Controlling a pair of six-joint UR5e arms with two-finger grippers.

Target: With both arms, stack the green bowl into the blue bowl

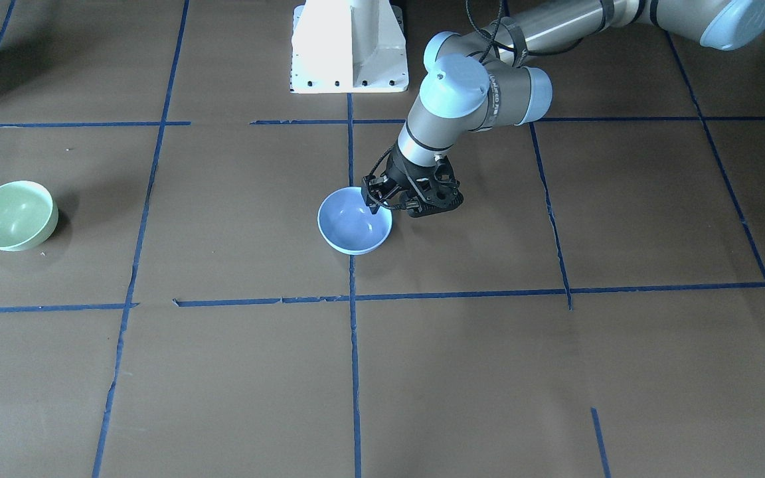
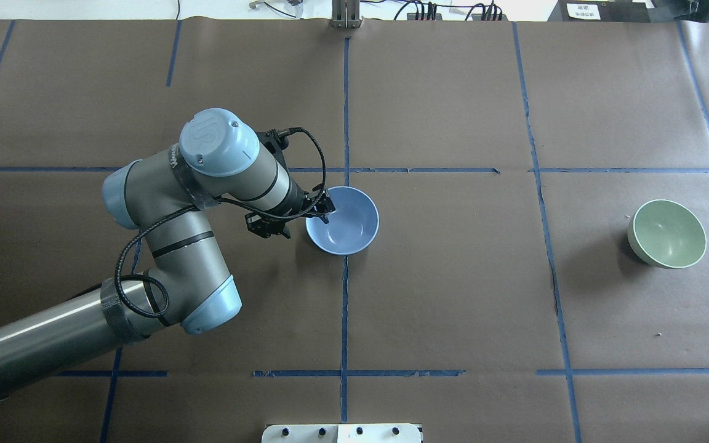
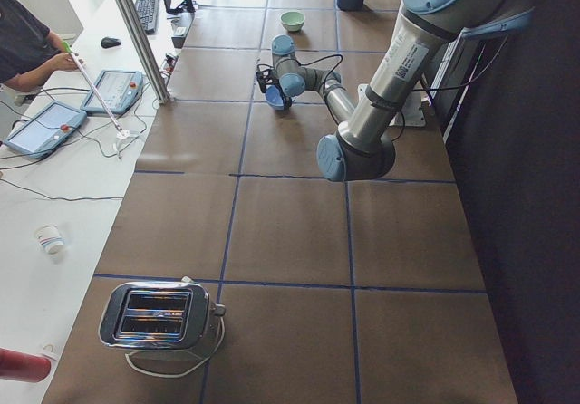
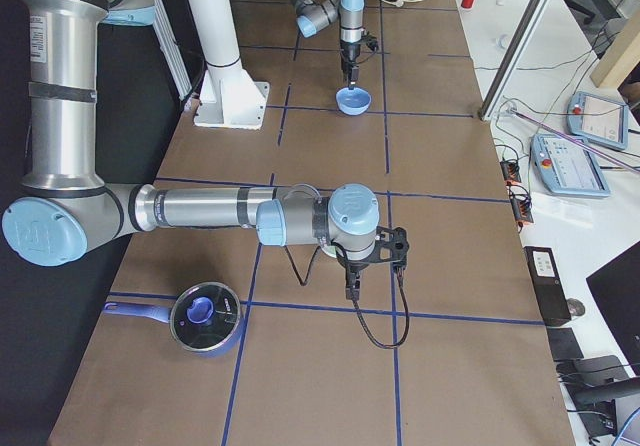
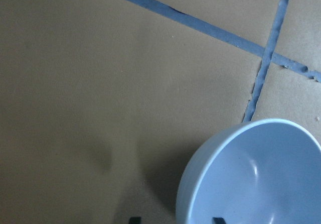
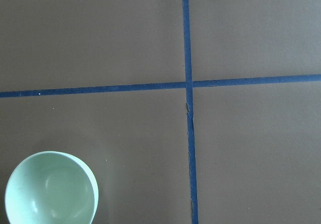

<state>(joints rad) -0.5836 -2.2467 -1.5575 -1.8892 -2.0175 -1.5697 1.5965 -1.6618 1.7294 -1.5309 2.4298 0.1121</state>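
The blue bowl stands upright at the table's middle, also in the front view. My left gripper is open over its rim. In the left wrist view the two fingertips stand apart, one inside the blue bowl and one outside. The green bowl stands alone at the far right, far left in the front view and low in the right wrist view. My right gripper hangs above the table in the exterior right view only; it is open.
The white pedestal stands at the robot's base. A pot with a dark lid sits near the right arm. A toaster sits at the table's left end. An operator stands by the side bench.
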